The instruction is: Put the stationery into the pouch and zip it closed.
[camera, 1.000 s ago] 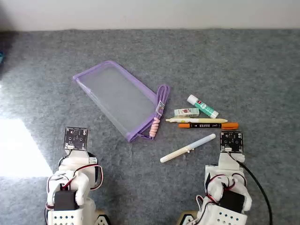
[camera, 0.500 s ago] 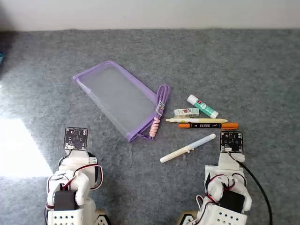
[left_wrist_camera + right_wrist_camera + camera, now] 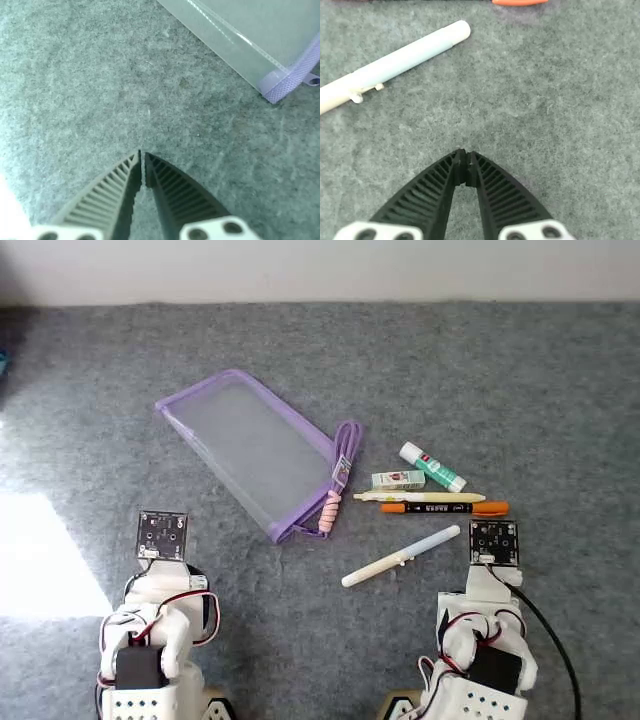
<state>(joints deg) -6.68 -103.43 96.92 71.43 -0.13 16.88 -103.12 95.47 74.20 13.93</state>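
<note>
Lying flat on the grey surface (image 3: 500,370): one clear pouch (image 3: 255,455) with purple edging, set on a diagonal, its zipper end turned toward the stationery; a pink coiled pull (image 3: 329,510) hangs at that end; the surface shows through the pouch's clear face; whether the zip is open cannot be told

Stationery, all outside the pouch, on the surface just beside its zipper end:
- green and white glue stick (image 3: 432,467), farthest from the arms;
- small boxed item (image 3: 398,480), just beside the glue stick;
- cream pen (image 3: 420,497), lying crosswise;
- orange marker (image 3: 445,508), parallel to the cream pen and touching or nearly touching it;
- pastel blue and cream pen (image 3: 400,556), slanted, apart from the rest and nearest the arms

Left hand (image 3: 142,157): grey fingers pressed tip to tip, holding nothing, over bare surface; the pouch's near corner lies ahead of it, well apart

Right hand (image 3: 466,157): black fingers pressed tip to tip, holding nothing, over bare surface; the pastel pen lies near ahead of it, not touching; the orange marker's end lies beyond that pen
</note>
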